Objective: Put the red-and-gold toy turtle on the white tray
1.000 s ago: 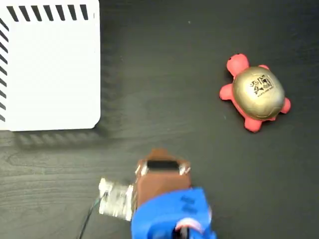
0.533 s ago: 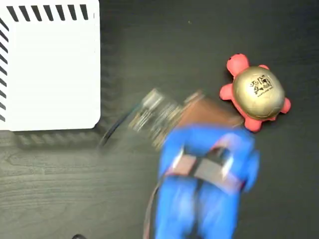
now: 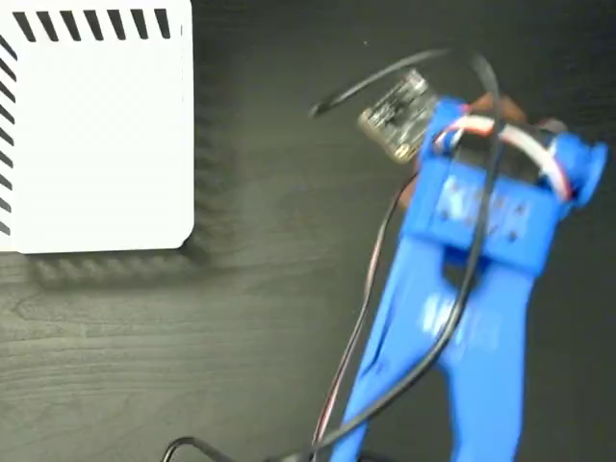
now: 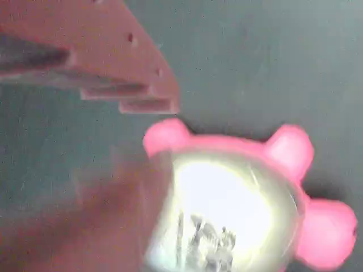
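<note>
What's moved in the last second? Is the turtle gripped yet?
The blue arm swung from the bottom edge up and right in the fixed view, and now covers the spot where the red-and-gold toy turtle sat. In the wrist view the gripper is right at its shell, blurred; a grip cannot be confirmed. The white tray has not moved.

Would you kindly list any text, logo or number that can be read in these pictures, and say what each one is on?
Nothing can be read.
Turtle: a black print on the gold shell in the wrist view, too blurred to read; in the fixed view the arm hides the turtle.
Tray: only black diagonal stripes along its edges, no text.
Blue arm: faint raised marks, too blurred to tell.
Small circuit board by the gripper: too small to read.
</note>
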Controlling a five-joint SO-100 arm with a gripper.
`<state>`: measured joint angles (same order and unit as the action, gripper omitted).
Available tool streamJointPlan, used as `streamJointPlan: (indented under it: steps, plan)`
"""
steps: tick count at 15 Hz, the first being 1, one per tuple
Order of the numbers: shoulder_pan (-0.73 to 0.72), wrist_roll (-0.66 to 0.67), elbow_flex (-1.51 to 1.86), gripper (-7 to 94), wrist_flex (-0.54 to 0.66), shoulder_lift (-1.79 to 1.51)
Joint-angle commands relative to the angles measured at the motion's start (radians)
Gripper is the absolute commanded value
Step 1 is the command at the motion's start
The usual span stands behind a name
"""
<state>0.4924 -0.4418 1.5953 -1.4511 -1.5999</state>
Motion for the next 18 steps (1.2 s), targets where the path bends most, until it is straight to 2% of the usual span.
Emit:
streamJointPlan:
  steps: [1,2,4,7,10,18]
  plan:
    - [0.025,0.011,-0.138,45,-0.064,0.044]
    - [0.034,0.014,-0.167,48,-0.084,0.081]
    - [0.052,0.014,-0.198,59,-0.092,0.132]
    - [0.061,0.015,-0.247,59,-0.129,0.212]
    - [0.064,0.014,-0.255,62,-0.124,0.284]
    - [0.094,-0.005,-0.301,62,-0.084,0.453]
